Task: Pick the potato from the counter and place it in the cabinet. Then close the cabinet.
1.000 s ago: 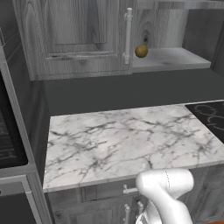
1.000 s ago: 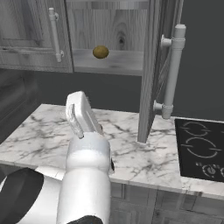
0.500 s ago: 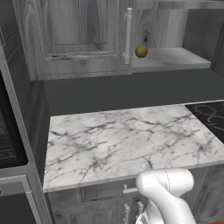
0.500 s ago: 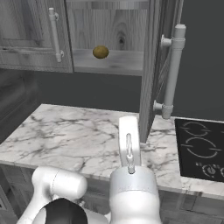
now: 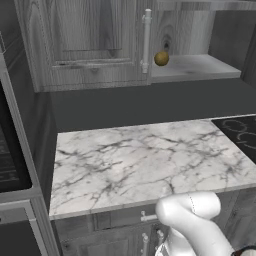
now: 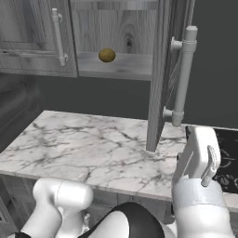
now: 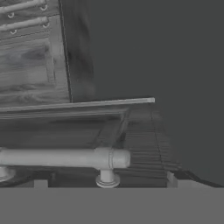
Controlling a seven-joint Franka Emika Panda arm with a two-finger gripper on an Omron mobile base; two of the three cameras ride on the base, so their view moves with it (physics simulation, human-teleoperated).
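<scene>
1. At about nine o'clock of the cabinet [image 6: 116, 37] in the right base view, the left door [image 6: 32, 37] is shut; I count one door shut and one open, each with one silver bar handle.
2. The one potato [image 6: 107, 55] lies on the cabinet's grey shelf, just right of the shut door, so placing looks done and closing remains.
3. Below, at six o'clock of the potato, the marble counter [image 6: 93, 148] carries nothing I can make out.
4. At three o'clock, the open door [image 6: 158, 79] stands edge-on, its handle [image 6: 182, 79] facing the arm.
5. The gripper [image 6: 201, 160] sits low, just beneath that handle; its fingers are hidden, so I cannot tell whether they are apart or together.
6. Risk, as I judge it: pushing on the handle rather than the door face could let the hand slip off, and a hard swing might jolt the shelf and roll the potato out.
</scene>
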